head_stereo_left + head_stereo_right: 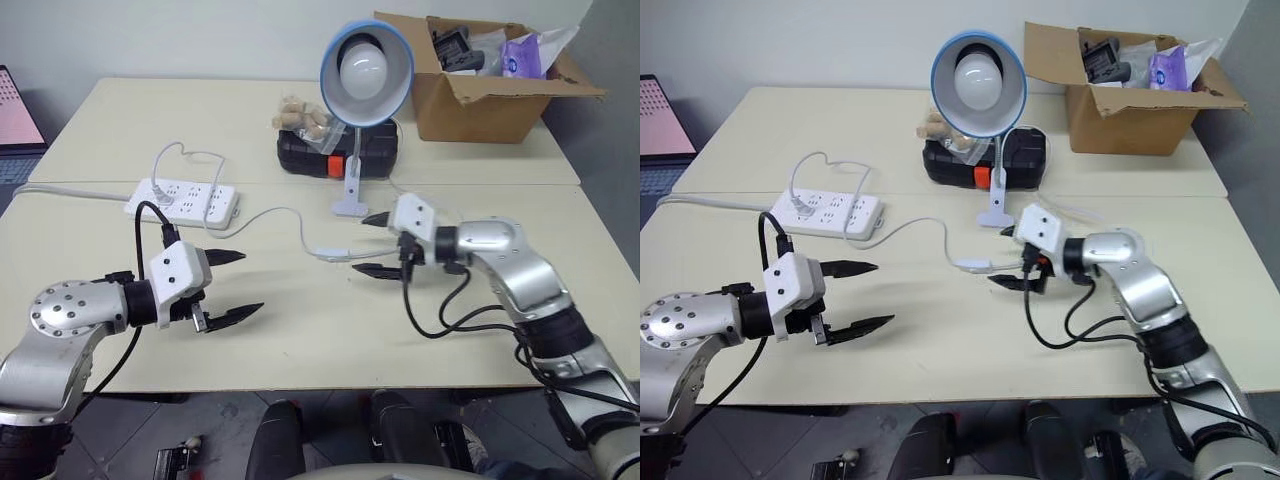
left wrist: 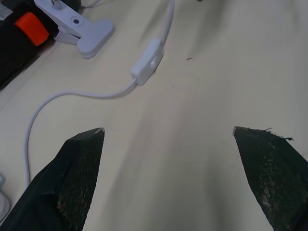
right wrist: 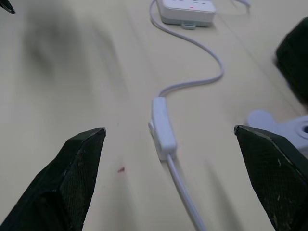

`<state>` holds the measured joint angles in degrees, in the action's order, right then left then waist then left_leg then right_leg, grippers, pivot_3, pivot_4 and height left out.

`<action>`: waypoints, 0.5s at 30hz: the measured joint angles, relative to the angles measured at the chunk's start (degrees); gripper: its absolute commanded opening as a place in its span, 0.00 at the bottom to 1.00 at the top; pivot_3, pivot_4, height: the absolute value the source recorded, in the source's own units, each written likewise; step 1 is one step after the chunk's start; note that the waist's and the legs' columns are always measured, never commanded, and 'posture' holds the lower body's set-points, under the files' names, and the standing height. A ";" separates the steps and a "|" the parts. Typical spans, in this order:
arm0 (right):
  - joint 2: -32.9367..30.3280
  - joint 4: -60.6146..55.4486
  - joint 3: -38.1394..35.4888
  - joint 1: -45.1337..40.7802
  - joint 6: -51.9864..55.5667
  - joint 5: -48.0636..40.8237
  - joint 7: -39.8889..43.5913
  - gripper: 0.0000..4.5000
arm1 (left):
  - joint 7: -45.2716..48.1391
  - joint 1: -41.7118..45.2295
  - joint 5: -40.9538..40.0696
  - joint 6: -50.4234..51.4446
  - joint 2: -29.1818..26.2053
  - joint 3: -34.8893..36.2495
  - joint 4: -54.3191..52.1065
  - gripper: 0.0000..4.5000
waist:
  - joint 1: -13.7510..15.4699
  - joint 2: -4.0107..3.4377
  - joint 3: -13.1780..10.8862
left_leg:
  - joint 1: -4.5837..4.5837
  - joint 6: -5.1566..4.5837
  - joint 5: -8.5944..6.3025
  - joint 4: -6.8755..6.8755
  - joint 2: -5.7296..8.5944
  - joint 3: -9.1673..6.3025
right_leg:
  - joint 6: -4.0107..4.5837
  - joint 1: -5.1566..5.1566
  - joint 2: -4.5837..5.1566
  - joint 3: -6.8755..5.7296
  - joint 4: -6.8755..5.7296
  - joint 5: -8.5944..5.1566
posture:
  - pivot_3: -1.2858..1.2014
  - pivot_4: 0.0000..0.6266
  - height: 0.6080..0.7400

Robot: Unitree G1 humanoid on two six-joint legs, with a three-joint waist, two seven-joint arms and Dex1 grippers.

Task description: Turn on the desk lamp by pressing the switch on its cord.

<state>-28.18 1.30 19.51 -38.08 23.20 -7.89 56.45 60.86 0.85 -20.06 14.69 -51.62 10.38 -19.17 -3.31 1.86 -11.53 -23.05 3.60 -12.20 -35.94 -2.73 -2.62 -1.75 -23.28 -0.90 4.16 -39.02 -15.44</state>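
Switch (image 1: 331,254) lies flat mid-table on the cord (image 1: 265,217), just left of the right gripper (image 1: 377,243), whose fingers are spread wide, empty. Left gripper (image 1: 235,285) also wide open, nearer and well left. Lamp (image 1: 364,73) stands behind, unlit.

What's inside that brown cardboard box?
The cardboard box holds a purple packet, clear plastic and something dark. Whatever lies deeper is hidden by its walls.
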 measured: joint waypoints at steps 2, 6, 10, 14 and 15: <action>1.94 4.93 1.90 -2.96 -0.47 1.17 0.99 1.00 | -0.06 0.00 0.29 -0.33 0.01 -0.18 0.53 0.99 | 0.00 0.00 0.00 | 0.00 0.00 0.00 0.01 0.00 0.00 | 0.01 -0.01 0.00 -0.01 0.00 0.00 | 0.52 0.24 1.00; 4.19 12.39 3.71 -6.61 -2.99 3.03 2.36 1.00 | -0.21 -0.06 0.73 -0.49 0.14 -1.19 0.58 0.99 | 0.10 0.00 0.00 | 0.00 0.00 0.00 0.03 0.00 -0.04 | 0.03 0.00 0.00 -0.05 0.00 -0.01 | 0.52 0.24 1.00; 5.70 19.68 4.79 -8.46 -6.32 5.23 3.36 1.00 | -0.50 -0.10 1.01 -0.57 0.24 -1.25 0.56 0.99 | 0.06 0.00 0.00 | 0.00 0.00 0.00 0.03 0.00 -0.03 | 0.02 0.00 0.00 -0.05 -0.01 -0.01 | 0.52 0.24 1.00; 6.73 24.66 4.85 -9.63 -8.82 6.71 4.48 0.89 | -0.75 -0.25 1.10 -0.59 0.45 -1.30 0.53 1.00 | 0.02 -0.01 0.00 | 0.01 0.00 0.00 0.03 -0.01 -0.04 | 0.02 0.00 -0.01 -0.05 -0.02 -0.01 | 0.52 0.24 1.00; 7.04 25.11 4.85 -9.91 -9.07 6.71 4.61 0.84 | -0.79 -0.26 1.13 -0.60 0.50 -1.35 0.53 1.00 | 0.02 0.00 0.00 | 0.01 0.00 0.00 0.03 -0.01 -0.05 | 0.02 0.00 -0.01 -0.05 -0.03 -0.01 | 0.52 0.24 1.00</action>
<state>-21.14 26.42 24.36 -47.99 14.13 -1.18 61.06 60.08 0.60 -18.93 14.09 -51.12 9.03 -18.64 -3.29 1.86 -11.54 -23.04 3.60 -12.20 -35.92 -2.74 -2.66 -1.72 -23.29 -0.91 4.11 -39.05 -15.45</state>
